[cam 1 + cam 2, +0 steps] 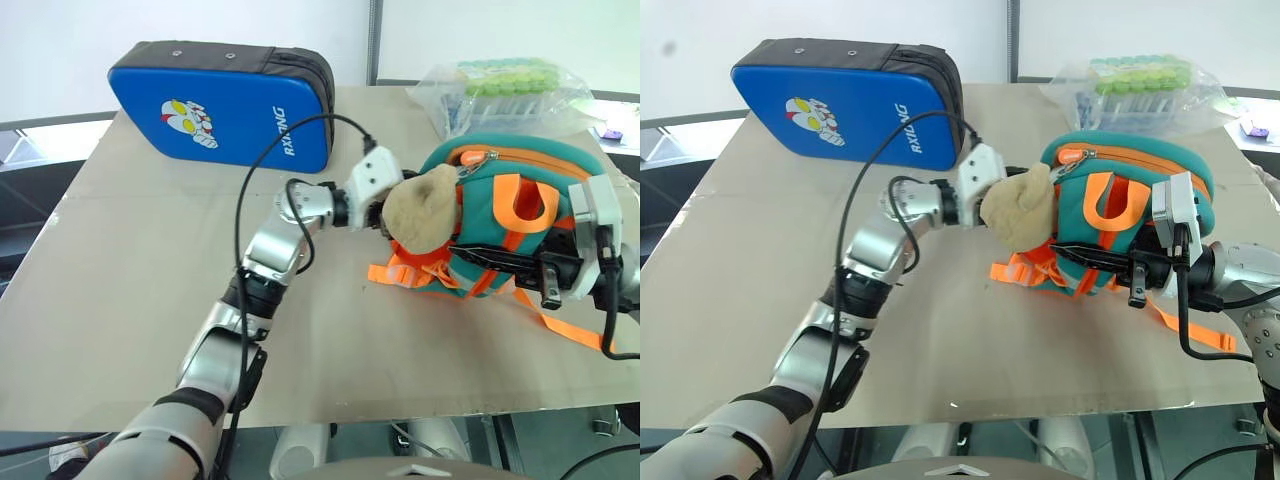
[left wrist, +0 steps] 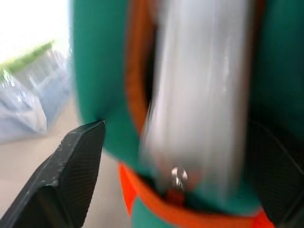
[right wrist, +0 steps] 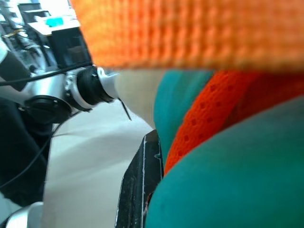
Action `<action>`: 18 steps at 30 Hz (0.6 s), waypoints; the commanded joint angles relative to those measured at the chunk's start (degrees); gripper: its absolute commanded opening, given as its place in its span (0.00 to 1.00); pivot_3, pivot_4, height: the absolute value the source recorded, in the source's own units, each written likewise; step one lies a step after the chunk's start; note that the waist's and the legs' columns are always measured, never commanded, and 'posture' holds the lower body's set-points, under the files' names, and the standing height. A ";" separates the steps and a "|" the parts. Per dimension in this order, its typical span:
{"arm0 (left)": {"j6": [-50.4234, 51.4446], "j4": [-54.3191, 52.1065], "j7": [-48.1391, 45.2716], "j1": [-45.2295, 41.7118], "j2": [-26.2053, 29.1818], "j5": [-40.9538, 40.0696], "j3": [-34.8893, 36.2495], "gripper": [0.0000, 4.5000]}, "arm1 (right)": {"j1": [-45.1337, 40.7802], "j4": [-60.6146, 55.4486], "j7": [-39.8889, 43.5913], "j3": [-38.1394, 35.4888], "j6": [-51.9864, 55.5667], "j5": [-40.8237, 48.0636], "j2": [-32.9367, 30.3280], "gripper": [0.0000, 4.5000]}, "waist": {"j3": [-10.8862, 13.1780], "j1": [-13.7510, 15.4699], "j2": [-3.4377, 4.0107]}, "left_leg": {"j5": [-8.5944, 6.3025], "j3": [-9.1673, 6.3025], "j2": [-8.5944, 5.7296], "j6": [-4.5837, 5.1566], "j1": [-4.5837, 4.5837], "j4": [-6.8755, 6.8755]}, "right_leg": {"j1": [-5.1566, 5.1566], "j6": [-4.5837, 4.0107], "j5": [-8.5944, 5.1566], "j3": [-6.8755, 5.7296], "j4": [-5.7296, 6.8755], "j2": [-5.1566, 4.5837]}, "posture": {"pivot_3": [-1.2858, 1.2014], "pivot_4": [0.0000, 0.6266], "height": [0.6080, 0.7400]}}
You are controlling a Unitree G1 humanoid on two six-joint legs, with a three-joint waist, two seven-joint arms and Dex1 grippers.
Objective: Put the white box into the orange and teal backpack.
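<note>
Tan table (image 1: 130,300): backpack (image 1: 500,180) near right edge, blue case at back left.

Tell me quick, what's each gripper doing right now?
Left gripper: open, fingers either side of the white box in the backpack opening.
Right gripper: shut on the backpack.

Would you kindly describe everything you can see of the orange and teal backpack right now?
The orange and teal backpack is a small fabric bag, teal with orange trim, straps and zipper, resting on the table near its right side. A tan plush charm hangs at its left. The right gripper is shut on its strap side; the left gripper, fingers open, sits at the charm end, where a white box lies in the opening.
</note>
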 commanded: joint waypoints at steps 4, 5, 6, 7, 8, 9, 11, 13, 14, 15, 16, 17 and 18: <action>17.33 -12.14 -2.55 3.98 6.63 -15.46 9.47 0.99 | -0.78 1.23 -1.12 -1.03 -2.52 -1.41 0.59 0.00 | 0.01 -0.41 0.00 | 0.00 -0.02 0.00 0.00 0.00 0.00 | 0.00 0.00 0.00 -0.02 0.01 0.00 | 0.52 0.24 1.00; 19.71 -13.48 -2.36 4.47 7.33 -17.37 10.38 0.99 | -0.88 1.27 -1.21 -0.97 -2.51 -1.34 0.71 0.00 | 0.00 -0.34 0.00 | 0.00 -0.03 0.01 0.00 -0.01 0.02 | 0.00 0.01 0.00 -0.03 0.01 -0.02 | 0.52 0.24 1.00; 21.13 -14.39 -2.15 4.75 7.78 -18.53 10.82 0.99 | -0.95 1.30 -1.27 -0.95 -2.50 -1.27 0.77 0.00 | 0.00 -0.31 0.00 | 0.00 -0.04 -0.01 0.00 -0.01 0.03 | 0.01 0.01 0.00 -0.03 0.02 -0.03 | 0.52 0.24 1.00; 25.41 -16.64 -1.88 5.66 8.55 -22.30 12.14 0.99 | -1.59 1.16 -1.79 -1.40 -2.23 0.42 1.58 0.00 | 0.00 -0.34 0.00 | 0.00 -0.04 -0.01 0.00 -0.01 0.03 | 0.02 0.01 0.00 -0.03 0.01 -0.04 | 0.52 0.24 1.00; 28.63 -18.43 -0.47 6.23 8.11 -25.42 13.39 0.99 | -2.99 1.14 -3.60 -2.15 -1.11 3.51 2.66 0.00 | 0.00 -0.47 0.00 | 0.00 -0.03 -0.01 0.00 -0.01 0.04 | 0.02 0.01 0.00 -0.02 0.01 -0.04 | 0.52 0.24 1.00; 31.95 -19.57 2.11 6.23 6.63 -28.96 14.94 0.99 | -4.18 1.00 -5.05 -2.46 -0.23 5.38 3.28 0.00 | 0.00 -0.57 0.01 | 0.00 -0.01 0.01 0.00 0.00 0.04 | 0.02 0.01 0.00 0.01 0.01 -0.04 | 0.52 0.24 1.00; 36.84 -20.92 6.19 5.58 3.94 -34.74 16.95 0.99 | -5.00 0.38 -6.06 -1.80 0.56 5.33 3.03 0.00 | 0.01 -0.49 0.01 | 0.00 -0.02 0.07 0.00 0.01 0.04 | 0.01 0.02 0.01 0.03 0.04 -0.05 | 0.52 0.24 1.00; 40.42 -21.34 9.85 4.56 1.54 -39.46 18.41 0.99 | -4.73 -0.22 -5.98 -0.86 0.77 4.35 2.38 0.00 | 0.00 -0.23 0.00 | 0.00 -0.05 0.05 0.00 0.00 0.05 | 0.02 0.02 0.01 -0.02 0.04 -0.05 | 0.52 0.24 1.00; 41.81 -21.21 11.77 3.98 0.21 -41.76 19.04 0.99 | -4.74 -0.60 -6.16 -0.71 1.05 4.67 2.28 0.00 | 0.00 -0.21 0.00 | 0.00 -0.09 0.01 0.00 0.00 0.05 | 0.02 0.02 0.01 -0.06 0.04 -0.05 | 0.52 0.24 1.00; 43.21 -20.75 14.00 3.31 -1.11 -44.04 19.81 0.99 | -4.85 -0.96 -6.51 -0.75 1.38 5.19 2.26 0.00 | 0.01 -0.24 0.00 | 0.00 -0.09 0.00 0.00 0.00 0.05 | 0.02 0.02 0.01 -0.06 0.04 -0.05 | 0.52 0.24 1.00; 44.63 -19.77 16.74 2.37 -2.68 -46.35 20.71 0.99 | -5.06 -1.32 -6.97 -0.85 1.68 5.71 2.27 0.00 | 0.00 -0.26 0.00 | 0.00 -0.08 -0.01 0.00 -0.01 0.05 | 0.02 0.02 0.01 -0.05 0.04 -0.05 | 0.52 0.24 1.00; 45.59 -19.10 18.75 1.75 -3.65 -47.98 21.33 0.99 | -5.21 -1.53 -7.28 -0.91 1.87 6.05 2.27 0.00 | 0.00 -0.29 0.00 | 0.00 -0.06 -0.02 0.00 -0.01 0.05 | 0.02 0.02 0.02 -0.04 0.04 -0.04 | 0.52 0.24 1.00; 45.91 -18.19 20.82 1.15 -4.70 -48.98 22.01 0.99 | -5.01 -1.78 -7.38 -0.99 1.95 6.11 2.15 0.00 | 0.00 -0.31 0.00 | 0.00 -0.03 -0.03 0.00 0.01 0.05 | 0.02 0.02 0.02 0.00 0.04 -0.05 | 0.52 0.24 1.00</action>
